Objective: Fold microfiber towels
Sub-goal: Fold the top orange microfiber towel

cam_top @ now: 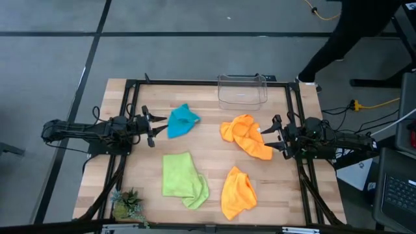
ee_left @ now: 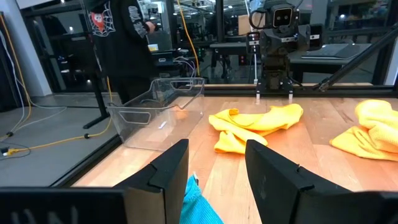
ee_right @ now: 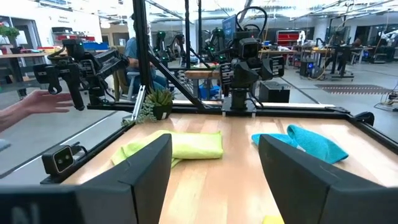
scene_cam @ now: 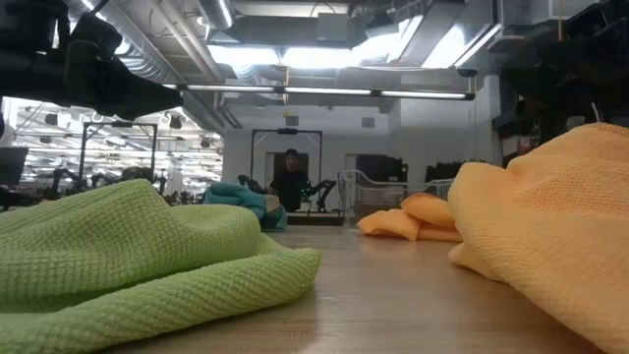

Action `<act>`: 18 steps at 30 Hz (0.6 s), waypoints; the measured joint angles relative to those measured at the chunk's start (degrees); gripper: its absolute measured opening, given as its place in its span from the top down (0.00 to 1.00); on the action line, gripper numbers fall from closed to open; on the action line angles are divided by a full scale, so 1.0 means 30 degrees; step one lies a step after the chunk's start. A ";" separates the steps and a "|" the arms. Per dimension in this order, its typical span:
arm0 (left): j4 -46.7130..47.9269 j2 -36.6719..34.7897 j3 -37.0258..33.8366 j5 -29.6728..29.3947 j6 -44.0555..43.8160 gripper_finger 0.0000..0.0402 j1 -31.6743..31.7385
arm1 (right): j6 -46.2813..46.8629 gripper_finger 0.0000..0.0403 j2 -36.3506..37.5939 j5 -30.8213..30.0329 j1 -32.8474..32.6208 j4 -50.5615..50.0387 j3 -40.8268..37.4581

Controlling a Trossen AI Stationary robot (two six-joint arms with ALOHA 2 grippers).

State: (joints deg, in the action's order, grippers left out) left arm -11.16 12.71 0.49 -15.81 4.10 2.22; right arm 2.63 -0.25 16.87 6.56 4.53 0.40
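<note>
Four microfiber towels lie crumpled on the wooden table [cam_top: 130, 162]: a turquoise one [cam_top: 182, 121] at the far left, an orange one [cam_top: 246, 134] at the far right, a lime green one [cam_top: 184, 179] near the front left, and a second orange one [cam_top: 237, 192] near the front right. My left gripper [cam_top: 149, 127] stands open and level at the table's left side, just left of the turquoise towel [ee_left: 199, 205]. My right gripper [cam_top: 272, 136] stands open and level at the right side, by the far orange towel's right edge. Neither touches a towel.
A clear plastic bin [cam_top: 242, 91] stands at the far edge, middle. A small green plant [cam_top: 127, 205] sits at the near left corner. A dark metal frame [cam_top: 208, 82] borders the table. A person [cam_top: 344, 32] stands beyond the far right corner; a hand [ee_right: 31, 106] shows beyond the table.
</note>
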 joint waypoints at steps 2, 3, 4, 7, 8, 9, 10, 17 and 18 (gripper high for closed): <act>0.0006 0.0007 0.0006 0.0000 0.0179 0.62 0.0000 | 0.0021 0.40 0.0002 -0.0722 -0.0001 0.0049 -0.0003; 0.0000 0.0002 0.0002 0.0000 0.0368 0.62 0.0005 | 0.0072 0.40 0.0005 -0.1196 0.0003 0.0121 -0.0006; 0.0002 0.0004 0.0002 0.0000 0.0524 0.62 0.0001 | 0.0162 0.40 0.0007 -0.1677 0.0001 0.0177 -0.0002; 0.0000 0.0007 0.0003 0.0000 0.0707 0.62 0.0000 | 0.0727 0.40 0.0000 -0.3115 0.0004 0.0170 0.0000; 0.0003 0.0005 0.0000 0.0000 0.0707 0.62 0.0000 | 0.0940 0.40 0.0007 -0.3621 0.0001 0.0171 -0.0003; 0.0000 0.0004 0.0005 0.0000 0.0751 0.62 0.0004 | 0.1084 0.40 0.0004 -0.4203 0.0000 0.0161 -0.0001; 0.0000 0.0004 0.0005 0.0000 0.0825 0.62 0.0002 | 0.1326 0.40 0.0007 -0.4799 -0.0003 0.0120 0.0000; 0.0000 0.0007 0.0000 0.0000 0.0841 0.62 0.0007 | 0.4151 0.40 -0.0339 -0.6784 0.0004 -0.0898 -0.0007; 0.0000 0.0000 0.0006 0.0000 0.0832 0.62 0.0000 | 0.4266 0.40 -0.0491 -0.6785 0.0004 -0.0913 -0.0007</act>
State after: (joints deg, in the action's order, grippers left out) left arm -11.16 12.71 0.51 -15.81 6.59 2.22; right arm 15.43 -1.72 -3.48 6.57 1.79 0.38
